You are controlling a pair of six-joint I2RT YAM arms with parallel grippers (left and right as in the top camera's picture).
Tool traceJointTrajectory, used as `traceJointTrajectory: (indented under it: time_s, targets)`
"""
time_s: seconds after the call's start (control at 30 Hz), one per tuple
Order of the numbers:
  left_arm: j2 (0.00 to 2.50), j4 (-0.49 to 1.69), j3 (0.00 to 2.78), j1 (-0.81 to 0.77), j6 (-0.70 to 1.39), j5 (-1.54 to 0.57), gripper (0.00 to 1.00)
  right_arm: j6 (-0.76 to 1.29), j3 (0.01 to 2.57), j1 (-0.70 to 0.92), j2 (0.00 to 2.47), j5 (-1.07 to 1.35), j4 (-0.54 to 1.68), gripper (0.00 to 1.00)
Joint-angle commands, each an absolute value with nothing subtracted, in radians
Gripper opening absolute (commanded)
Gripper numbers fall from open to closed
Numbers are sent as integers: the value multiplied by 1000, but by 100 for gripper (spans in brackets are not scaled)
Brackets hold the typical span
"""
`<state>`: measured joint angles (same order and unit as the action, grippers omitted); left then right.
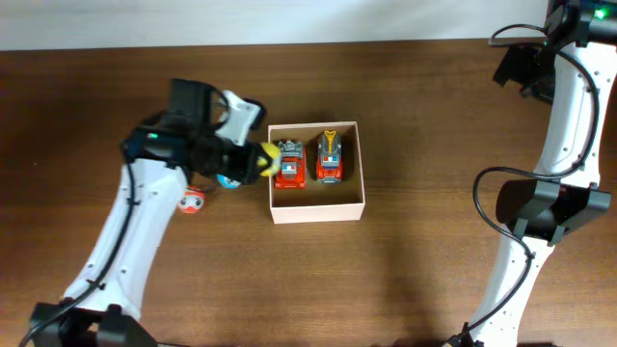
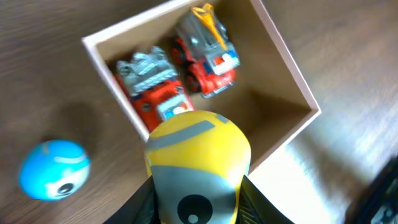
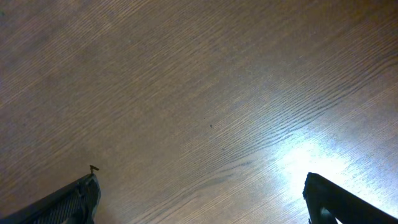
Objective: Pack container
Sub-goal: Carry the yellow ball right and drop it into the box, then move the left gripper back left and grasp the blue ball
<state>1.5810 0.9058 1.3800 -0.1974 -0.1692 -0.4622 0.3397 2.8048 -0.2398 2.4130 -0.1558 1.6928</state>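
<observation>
The container (image 1: 316, 209), a small white box with a tan inside, sits mid-table and holds two red toy trucks (image 1: 291, 164) (image 1: 330, 160). In the left wrist view the container (image 2: 292, 87) shows both trucks (image 2: 152, 87) (image 2: 205, 53). My left gripper (image 1: 253, 161) is shut on a yellow ball (image 2: 198, 165) with a grey band and one eye, held over the container's left wall. A blue ball (image 2: 55, 168) lies on the table left of the container, and an orange-and-white ball (image 1: 193, 201) lies further left. My right gripper (image 3: 202, 193) is open and empty over bare wood.
The brown wooden table (image 1: 434, 96) runs to a white wall at the back. My right arm (image 1: 559, 125) stands at the far right, well away from the container.
</observation>
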Motion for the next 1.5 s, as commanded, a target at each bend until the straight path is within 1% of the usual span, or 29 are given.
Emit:
traceJointTrajectory:
  time_s: [0.0, 0.3, 0.5, 0.73, 0.77, 0.9, 0.97, 1.13, 1.3, 1.47]
  targets:
    - [1584, 912, 1392, -247, -204, -362, 33, 348, 2822, -242, 2376, -158, 1699, 99]
    - [1691, 918, 1392, -298, -204, -343, 33, 348, 2822, -242, 2376, -158, 1699, 99]
    - [1766, 929, 1392, -300, -204, -343, 33, 348, 2822, -242, 2376, -158, 1699, 99]
    - [1786, 937, 1392, -301, -204, -343, 33, 348, 2822, -242, 2376, -158, 1699, 99]
    - [1786, 937, 1392, -301, -204, -344, 34, 348, 2822, -242, 2376, -158, 1699, 99]
    - [1786, 940, 1392, -301, -204, -344, 57, 348, 2822, -242, 2376, -158, 1699, 99]
    - [1786, 936, 1392, -301, -204, -344, 61, 348, 2822, -242, 2376, -158, 1699, 99]
    - [1785, 929, 1409, -298, -204, -343, 61, 348, 2822, -242, 2376, -158, 1699, 99]
    - [1778, 937, 1492, -272, -172, -326, 60, 348, 2822, -242, 2376, -158, 1699, 99]
    - [1752, 945, 1567, -231, -72, -166, 60, 348, 2822, -242, 2376, -158, 1699, 99]
